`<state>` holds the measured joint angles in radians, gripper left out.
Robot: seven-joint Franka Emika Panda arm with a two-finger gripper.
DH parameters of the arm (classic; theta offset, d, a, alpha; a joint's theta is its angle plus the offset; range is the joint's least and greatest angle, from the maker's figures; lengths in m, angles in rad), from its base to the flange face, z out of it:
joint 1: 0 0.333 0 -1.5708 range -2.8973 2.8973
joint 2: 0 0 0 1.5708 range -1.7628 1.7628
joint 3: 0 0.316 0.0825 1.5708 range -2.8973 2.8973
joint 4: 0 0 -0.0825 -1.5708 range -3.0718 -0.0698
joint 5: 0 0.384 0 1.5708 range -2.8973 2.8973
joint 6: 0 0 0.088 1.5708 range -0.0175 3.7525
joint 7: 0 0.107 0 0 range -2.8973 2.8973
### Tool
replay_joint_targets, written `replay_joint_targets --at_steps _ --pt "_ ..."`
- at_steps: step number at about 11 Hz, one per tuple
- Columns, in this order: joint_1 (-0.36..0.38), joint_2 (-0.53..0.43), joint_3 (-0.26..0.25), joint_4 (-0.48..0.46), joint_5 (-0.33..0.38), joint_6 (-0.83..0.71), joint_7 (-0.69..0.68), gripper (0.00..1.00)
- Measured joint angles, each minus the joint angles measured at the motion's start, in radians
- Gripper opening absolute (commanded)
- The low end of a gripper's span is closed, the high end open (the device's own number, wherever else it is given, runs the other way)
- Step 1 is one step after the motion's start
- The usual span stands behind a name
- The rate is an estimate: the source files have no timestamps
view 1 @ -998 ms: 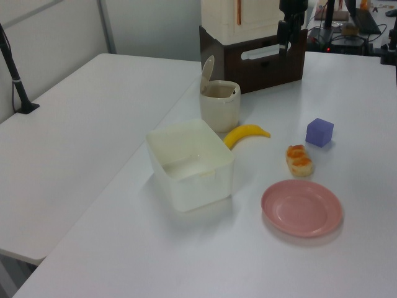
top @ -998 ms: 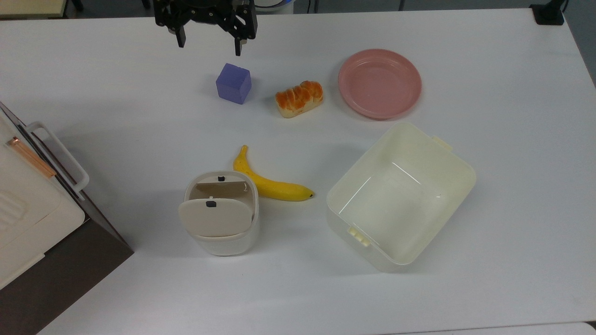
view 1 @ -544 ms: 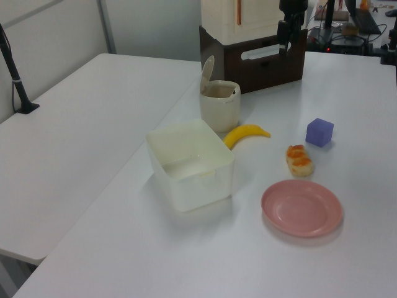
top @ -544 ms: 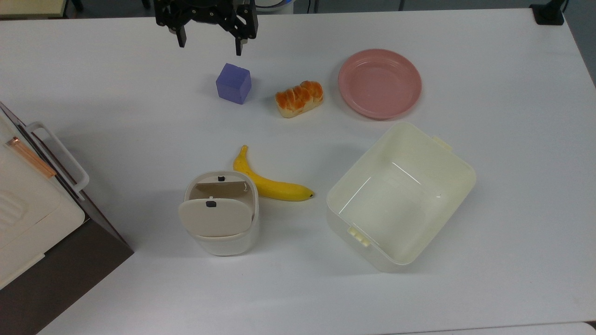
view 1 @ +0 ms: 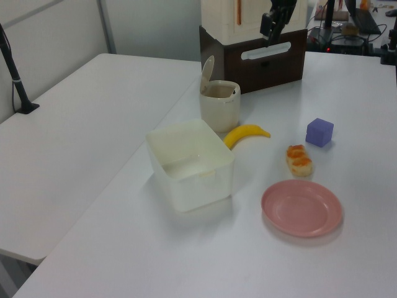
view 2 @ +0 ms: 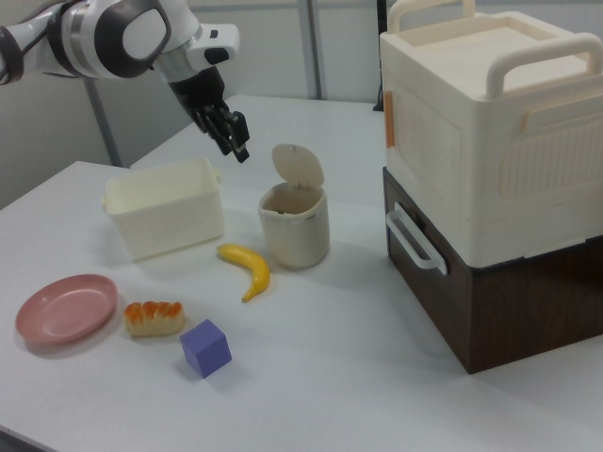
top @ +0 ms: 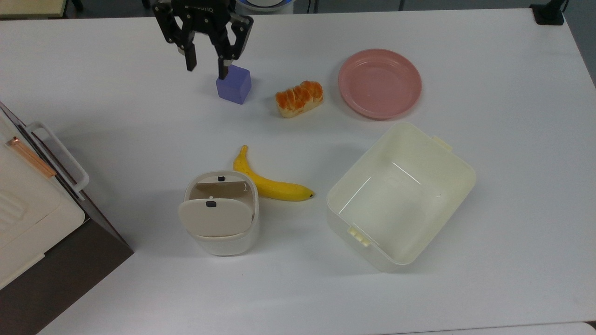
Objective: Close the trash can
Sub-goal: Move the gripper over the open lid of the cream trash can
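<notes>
The trash can (top: 219, 232) is a small cream bin standing near the middle of the table, right beside a banana. Its beige lid (top: 215, 217) stands raised on its hinge, so the can is open and its inside shows. In the right view the trash can (view 2: 295, 228) has the lid (view 2: 299, 166) tilted back above it, and in the left view the trash can (view 1: 219, 105) stands in front of the brown cabinet. My gripper (top: 207, 69) hangs open and empty above the table's far side, next to a purple cube and well apart from the can. The right view places the gripper (view 2: 236, 146) in the air to the right view's left of the lid.
A purple cube (top: 233, 83), a bread roll (top: 299, 98) and a pink plate (top: 379, 83) lie along the far side. A banana (top: 270, 182) touches the can's side. A pale-yellow tub (top: 396, 200) sits at the top view's right. A cream box on a brown cabinet (top: 28, 204) fills the top view's left edge.
The gripper has come forward from the table's far edge toward the purple cube and turned a little. Its fingers have partly closed. The can and lid have not moved.
</notes>
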<state>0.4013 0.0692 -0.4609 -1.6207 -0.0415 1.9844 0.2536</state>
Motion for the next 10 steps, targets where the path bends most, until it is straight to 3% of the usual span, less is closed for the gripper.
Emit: replay_joint_targets --at_steps 1,4,10 --pt "-0.001 0.006 0.0 -0.007 0.0 0.079 0.092 0.01" --pt "-0.01 0.083 -0.006 0.002 -0.002 0.283 0.383 0.0" --pt "-0.031 0.27 -0.009 0.195 -0.002 0.395 0.625 0.0"
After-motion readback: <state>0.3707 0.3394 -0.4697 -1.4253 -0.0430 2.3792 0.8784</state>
